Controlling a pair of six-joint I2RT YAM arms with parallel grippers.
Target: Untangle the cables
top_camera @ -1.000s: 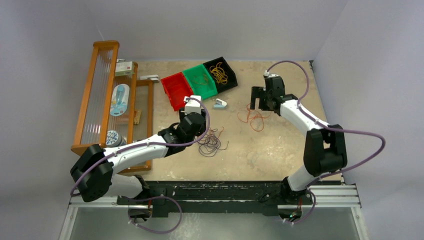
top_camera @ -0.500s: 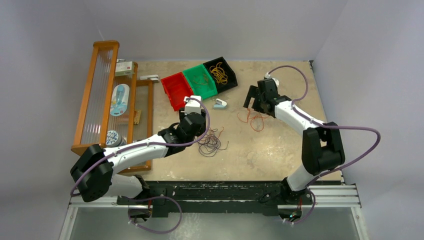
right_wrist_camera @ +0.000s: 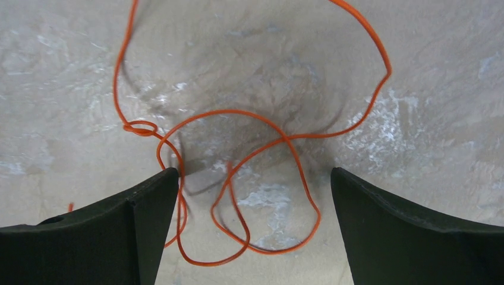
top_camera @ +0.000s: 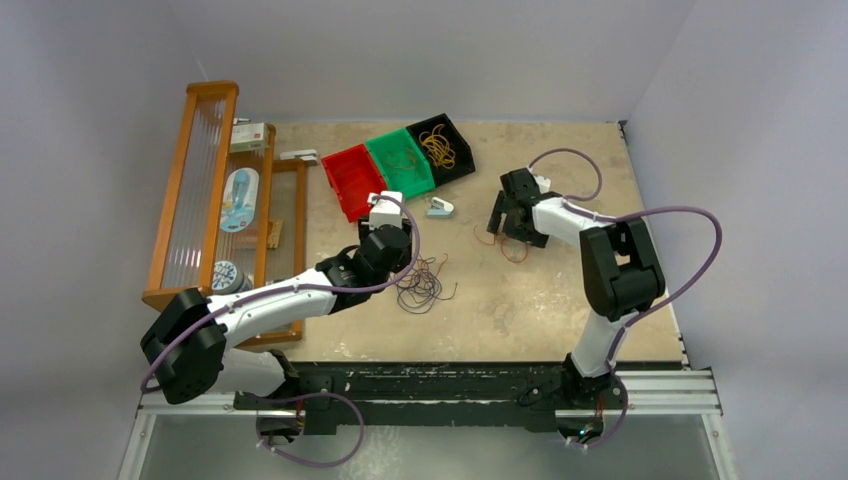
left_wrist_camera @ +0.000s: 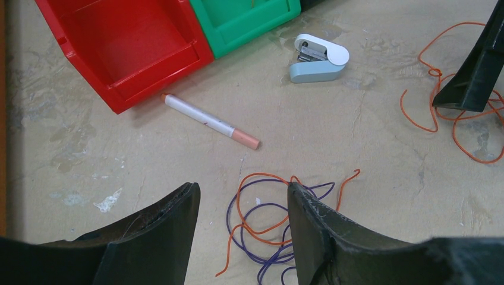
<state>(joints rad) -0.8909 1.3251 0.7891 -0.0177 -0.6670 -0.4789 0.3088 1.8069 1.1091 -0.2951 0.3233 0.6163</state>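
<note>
**A:** Beige and scuffed, the bench (top_camera: 560,310) carried everything between pale walls, right?

**B:** Yes. A wooden rack (top_camera: 200,180) ran along its left edge. Three bins sat in a row toward the far edge: the red bin (top_camera: 350,180), the green bin (top_camera: 398,160) and the black bin (top_camera: 452,135), which held yellow wire coils (top_camera: 438,148).

**A:** And the claws?

**B:** The left gripper (left_wrist_camera: 242,193) hung well above the bench's middle, released, its fingers apart and pinching nothing. The right gripper (right_wrist_camera: 254,175) was spread wide and empty, pointing down right of the middle.

**A:** Where did the wires lie?

**B:** One tangle (top_camera: 420,285) of purple and orange wire lay on the bench below the left fingers. A separate orange cable (right_wrist_camera: 229,111) looped on the bench directly below the right claw, with a small knot in it. Whether those fingertips touched it, I couldn't tell.

**A:** Small things?

**B:** A white-and-blue stapler-like object (left_wrist_camera: 318,59) lay near the green bin. A white marker (left_wrist_camera: 211,122) with a pinkish cap lay just beside the red bin's front.
</note>
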